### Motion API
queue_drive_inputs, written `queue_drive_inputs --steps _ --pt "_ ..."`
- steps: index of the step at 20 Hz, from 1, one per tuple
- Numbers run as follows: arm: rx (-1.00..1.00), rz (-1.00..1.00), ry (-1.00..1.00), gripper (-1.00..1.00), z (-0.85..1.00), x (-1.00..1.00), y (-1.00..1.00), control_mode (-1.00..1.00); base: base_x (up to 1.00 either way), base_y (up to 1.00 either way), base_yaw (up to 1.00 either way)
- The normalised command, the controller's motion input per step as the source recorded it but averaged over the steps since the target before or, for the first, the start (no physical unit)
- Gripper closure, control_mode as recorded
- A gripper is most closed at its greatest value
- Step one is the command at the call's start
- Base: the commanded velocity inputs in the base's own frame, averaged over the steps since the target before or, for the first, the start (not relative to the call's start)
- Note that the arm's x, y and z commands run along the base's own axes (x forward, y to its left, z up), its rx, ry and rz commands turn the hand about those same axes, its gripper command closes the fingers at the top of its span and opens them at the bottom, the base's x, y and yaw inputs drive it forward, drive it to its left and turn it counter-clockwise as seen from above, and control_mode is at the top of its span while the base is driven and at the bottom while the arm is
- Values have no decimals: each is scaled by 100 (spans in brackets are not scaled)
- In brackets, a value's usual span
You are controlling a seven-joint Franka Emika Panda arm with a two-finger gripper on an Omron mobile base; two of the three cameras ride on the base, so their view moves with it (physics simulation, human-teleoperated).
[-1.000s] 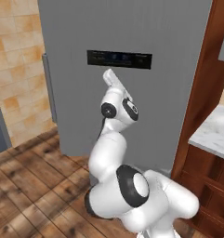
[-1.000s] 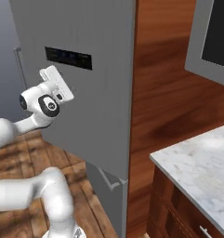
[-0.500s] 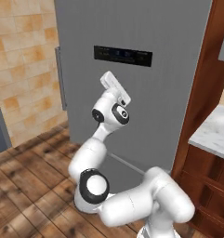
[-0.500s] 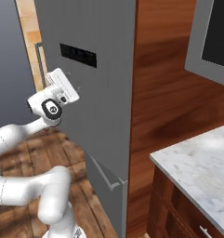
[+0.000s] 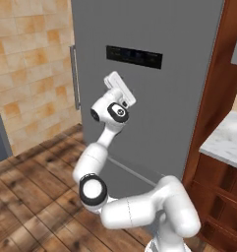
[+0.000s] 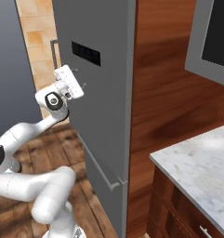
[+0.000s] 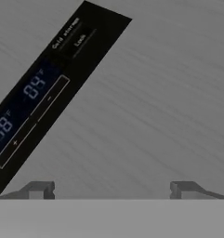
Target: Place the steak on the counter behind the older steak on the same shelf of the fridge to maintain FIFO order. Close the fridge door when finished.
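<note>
The grey fridge door [image 5: 184,113] [image 6: 106,111] stands nearly shut, so the shelf and the older steak are hidden behind it. The steak is out of view. My gripper [image 7: 111,189] is open with nothing between its fingertips [image 7: 39,189], pointing straight at the door [image 7: 155,93] just below the black display panel [image 7: 34,97]. The white hand [image 5: 120,88] [image 6: 69,81] hangs close to the door under the panel [image 5: 134,56] [image 6: 85,53]. The door's long silver handle [image 5: 74,78] [image 6: 53,53] lies to the hand's left. The marbled counter [image 5: 228,138] [image 6: 201,167] shows at the right.
Reddish-brown wood panels [image 6: 164,93] frame the fridge on the right, with drawers [image 5: 218,197] under the counter. A lower fridge drawer bar [image 6: 102,169] juts out. A tiled wall [image 5: 31,64] and wooden floor [image 5: 36,182] lie to the left.
The fridge door has swung closer to shut and the door handle came further into view. The arm has moved its hand forward, still just below the display panel. The jaws stayed open.
</note>
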Motion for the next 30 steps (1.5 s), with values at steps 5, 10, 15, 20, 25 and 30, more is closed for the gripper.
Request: queue_drive_inputs --steps 5,10,15,20,25,30 --pt "0 -22 -2 -100 1 33 -23 -100 0 0 0" --pt "0 -21 -2 -100 0 27 -32 -100 0 0 0" --pt "0 -17 -6 -100 0 5 -49 -100 0 0 0" --pt "1 -13 -7 -100 0 0 -72 -100 0 0 0" --pt "4 -14 -3 -100 0 0 -76 -100 0 0 0" --pt "4 -13 -1 -100 0 -10 -56 -100 0 0 0"
